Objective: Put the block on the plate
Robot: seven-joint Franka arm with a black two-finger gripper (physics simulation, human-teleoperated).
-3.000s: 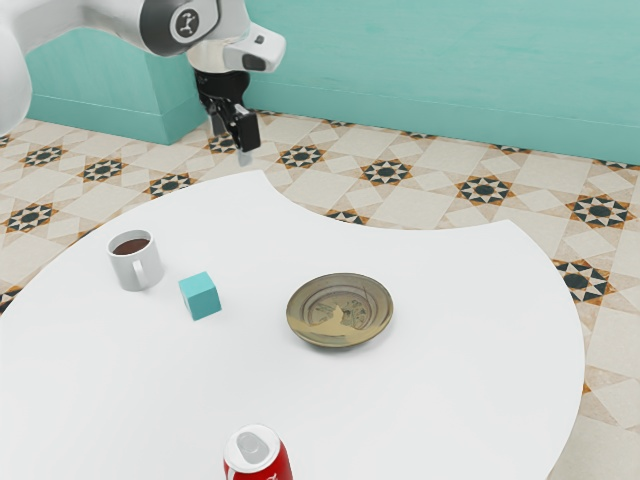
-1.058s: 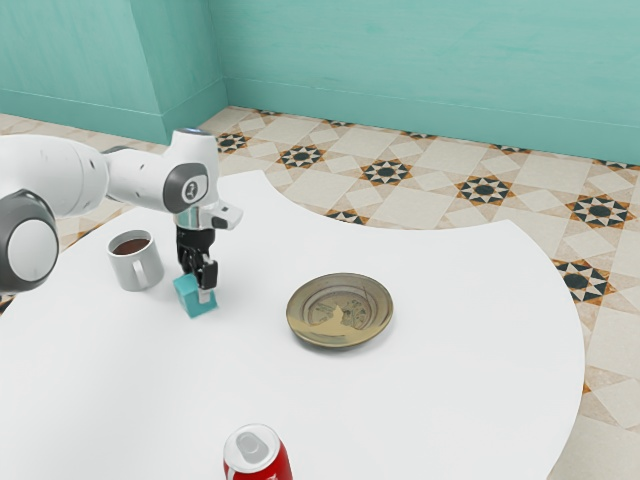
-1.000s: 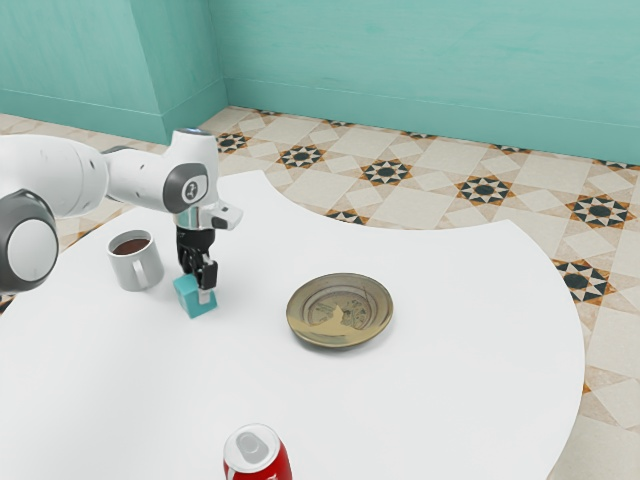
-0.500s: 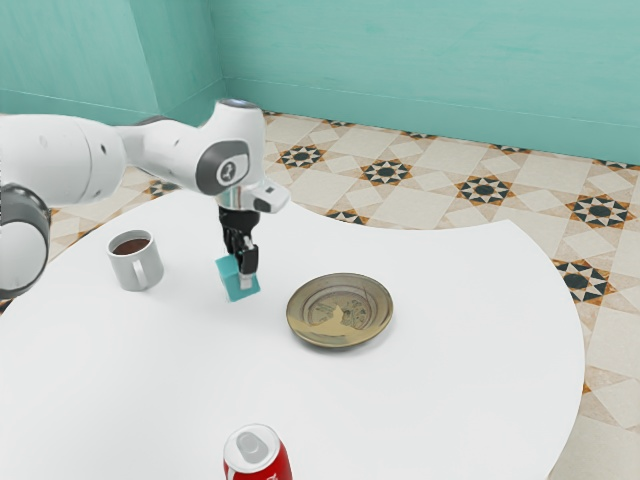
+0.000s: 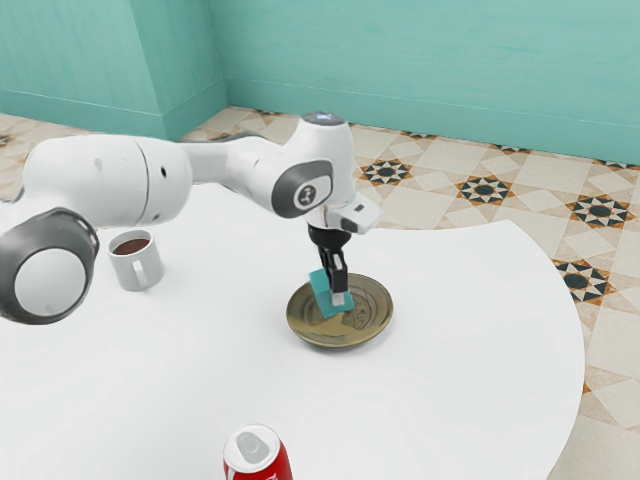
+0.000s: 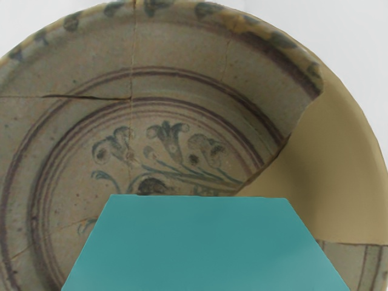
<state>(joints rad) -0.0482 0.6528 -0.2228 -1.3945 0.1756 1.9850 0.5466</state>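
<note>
In the exterior view, I'm watching the arm (image 5: 120, 180) reaching in from the view's left, over the white table (image 5: 450, 380), and its gripper (image 5: 334, 297) is pointing down above the plate (image 5: 372, 318). It is grasping the teal block (image 5: 321, 291), one finger lying along the near side and the other, I'm judging, pressing the far side that the block is hiding from me. I'm guessing it is holding the block by its sides so that the underside is staying free for the dish. The hand is standing over the plate's hollow, presumably because that is where it is wanting to let go. The mug (image 5: 135, 262) and the red can (image 5: 255, 458) are sitting well apart from the plate, so neither is crowding the hand. The block is hanging between the fingertips, tilting a little to my eye, and I'm not managing to tell whether its lower edge is touching the dish. In the wrist view, the block is looming large just under the hand, and the plate's painted middle and plain tan patch are spreading out beyond it. It is seeming centred enough to me, though letting go too high or aslant could be tipping it toward the rim.
</note>
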